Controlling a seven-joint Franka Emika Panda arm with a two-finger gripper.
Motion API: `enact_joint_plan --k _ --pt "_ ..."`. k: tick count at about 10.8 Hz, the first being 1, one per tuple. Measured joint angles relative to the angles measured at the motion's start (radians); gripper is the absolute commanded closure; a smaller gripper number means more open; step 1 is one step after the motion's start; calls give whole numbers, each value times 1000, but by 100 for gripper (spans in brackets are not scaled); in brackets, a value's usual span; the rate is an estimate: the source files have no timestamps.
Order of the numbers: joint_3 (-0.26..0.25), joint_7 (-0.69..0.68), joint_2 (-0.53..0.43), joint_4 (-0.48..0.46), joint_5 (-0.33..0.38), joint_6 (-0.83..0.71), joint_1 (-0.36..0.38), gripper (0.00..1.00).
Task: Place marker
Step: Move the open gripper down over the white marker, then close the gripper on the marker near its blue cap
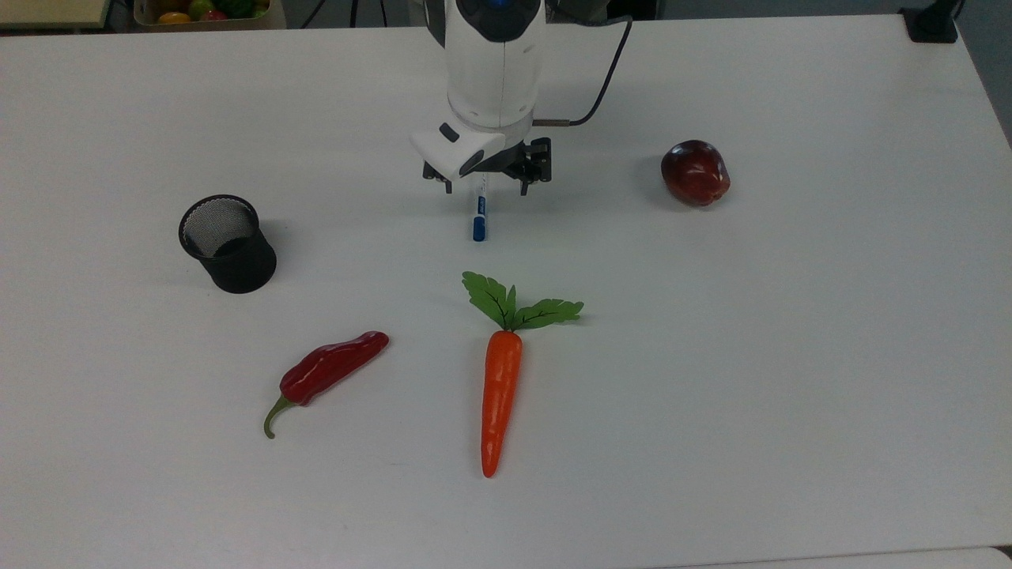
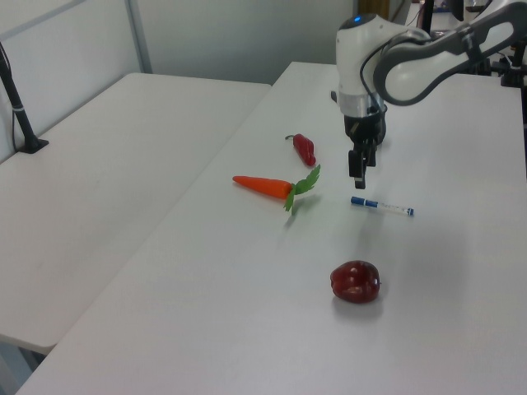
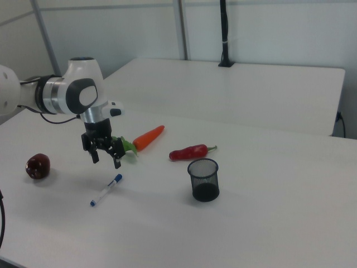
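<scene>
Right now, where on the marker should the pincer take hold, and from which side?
Grip the marker at the middle of its white barrel, coming straight down from above. It lies flat on the table with bare space along both long sides, so the open pincer can straddle it crosswise.

On the white table (image 1: pixel 791 356) lie one slim white marker with a blue cap (image 1: pixel 478 221), one orange carrot with green leaves (image 1: pixel 500 387), one glossy red chilli pepper (image 1: pixel 328 370), one dark red apple (image 1: pixel 695 173) and one black mesh cup (image 1: pixel 228 244).
</scene>
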Motion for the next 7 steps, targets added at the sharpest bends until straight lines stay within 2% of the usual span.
enact_joint_plan --k 2,3,5,7 --pt "-1 1 27 -22 -20 32 -1 13" --pt "-1 1 39 -42 -25 64 -3 25" --pt "-2 2 65 -61 -29 110 -13 59" --pt "-2 2 73 -61 -29 124 -18 82"
